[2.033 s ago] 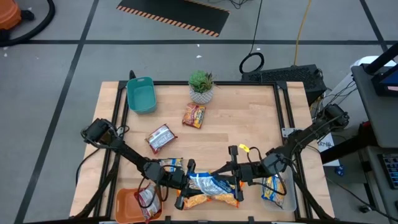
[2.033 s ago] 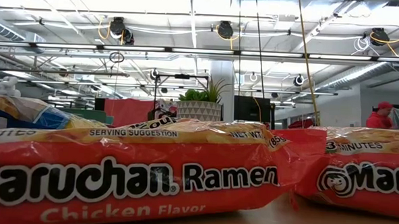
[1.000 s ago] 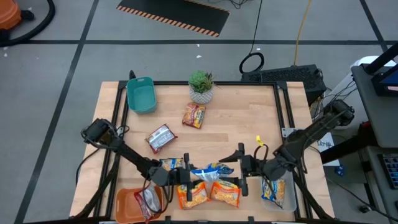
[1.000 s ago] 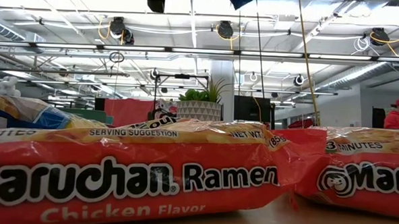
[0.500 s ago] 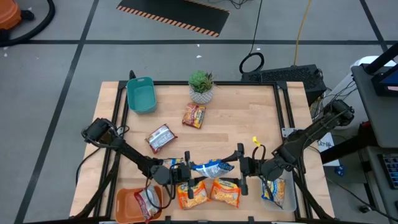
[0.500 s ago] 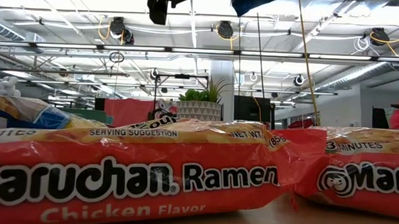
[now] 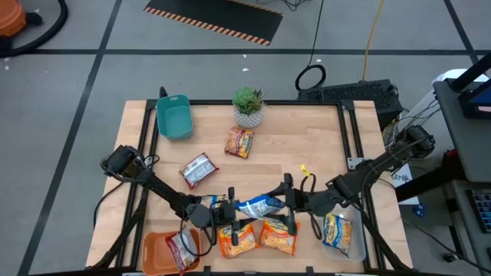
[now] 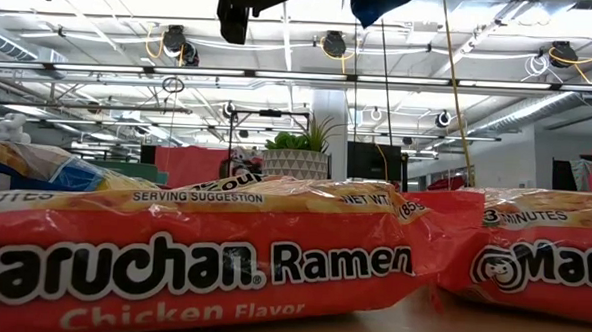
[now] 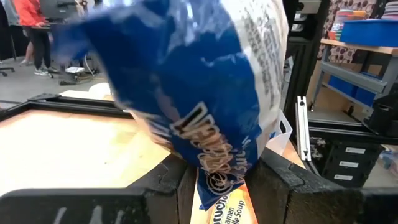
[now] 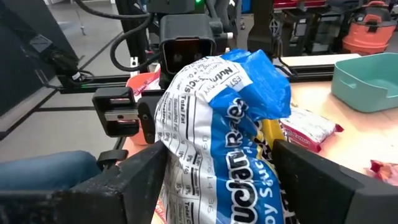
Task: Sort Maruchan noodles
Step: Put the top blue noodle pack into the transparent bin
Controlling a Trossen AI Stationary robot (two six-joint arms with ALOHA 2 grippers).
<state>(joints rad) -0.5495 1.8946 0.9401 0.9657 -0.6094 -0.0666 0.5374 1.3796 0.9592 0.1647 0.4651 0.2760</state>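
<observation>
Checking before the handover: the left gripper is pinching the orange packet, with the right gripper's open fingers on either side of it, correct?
Not quite: in both wrist views the packet pinched by the left gripper is the blue packet, not orange. The right gripper does straddle it, fingers open.

Handoff closing in: right gripper (image 7: 287,205) now at the blue packet (image 7: 258,205).
It's opened there, fingers straddling the packet's free end.

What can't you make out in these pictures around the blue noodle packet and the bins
- Whether the right gripper touches the blue packet: its open fingers only flank it.
- Low view: two orange packets fill the lower half, hiding most of the table.
- Packet in the clear bin: print too small.
- Packet in the orange bin: partly hidden by the left arm.
</observation>
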